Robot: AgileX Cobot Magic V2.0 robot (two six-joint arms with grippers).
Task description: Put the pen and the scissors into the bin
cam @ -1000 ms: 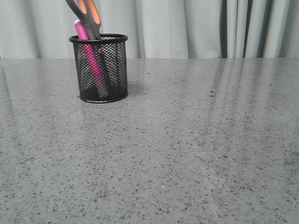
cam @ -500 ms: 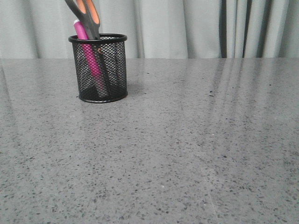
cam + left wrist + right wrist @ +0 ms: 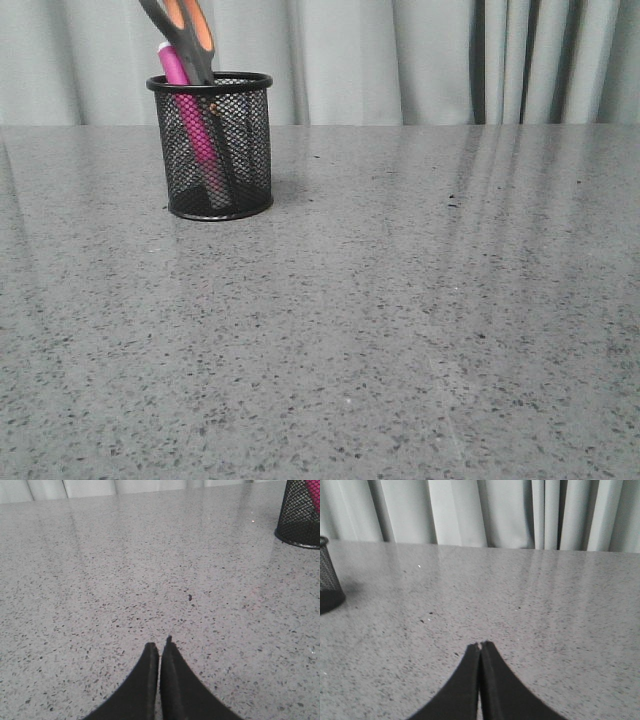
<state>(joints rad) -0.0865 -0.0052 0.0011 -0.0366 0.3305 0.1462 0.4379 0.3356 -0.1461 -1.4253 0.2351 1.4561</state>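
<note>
Already inside the small black wire-mesh bin [image 3: 211,146] on the grey speckled counter [image 3: 400,300] stood the slim, light, stiff pink pen [image 3: 183,103] and the rigid grey-and-orange-handled scissors [image 3: 186,33], best taken by their projecting tops; left claw [image 3: 159,650] and right claw [image 3: 480,649] both pressed together, empty.

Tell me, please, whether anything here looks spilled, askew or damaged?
Nothing stands out. The pen and scissors lean inside the upright cup, and both grippers are shut and empty.

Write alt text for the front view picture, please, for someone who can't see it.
A black wire-mesh bin stands upright left of centre, toward the back of a grey speckled table, holding a pink pen and orange-lined scissors that stick out above its rim. Pale curtains hang behind; no robot arm shows in this view.
</note>
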